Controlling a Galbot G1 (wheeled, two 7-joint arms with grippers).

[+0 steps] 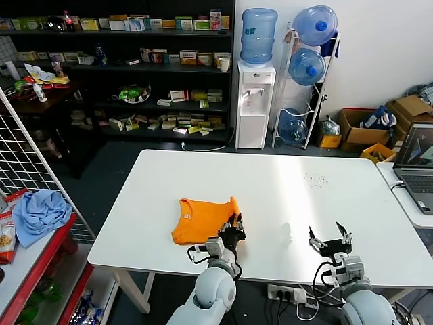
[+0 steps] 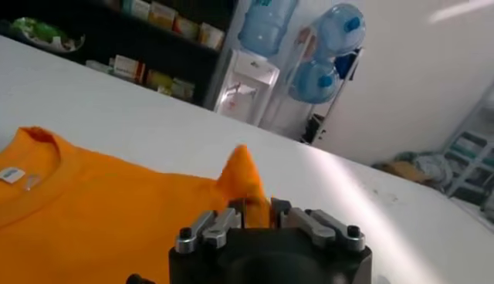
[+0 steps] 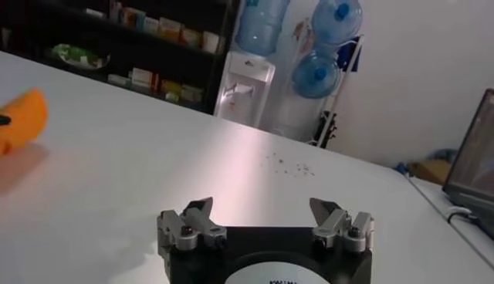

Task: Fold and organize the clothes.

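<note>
On the near edge of the shirt: the left pincer (image 1: 236,224) is opening to let go of a corner of the orange shirt (image 1: 203,220), and a little peak of cloth sticks up between its fingers (image 2: 224,224).
Left arm: it reaches up from the bottom of the head view to the right side of the shirt.
Shirt: it lies partly folded on the white table (image 1: 270,183), near the front edge and a bit to the robot's left. Its collar (image 2: 27,181) shows, with a small tag (image 2: 11,174) inside.
Right pincer (image 1: 331,239): wide open, holding nothing, waiting over bare table well apart from the shirt.
Step now: I think it is a fold, letting go of the pinched corner.
How to do it well: keep the pinch tight, lift only a little, go slow and straight so the edges line up, then let go flat.
Watch out: a quick pull may drag the whole shirt.
Off to the side: a blue cloth (image 1: 39,213) on a red shelf (image 1: 34,261).
</note>
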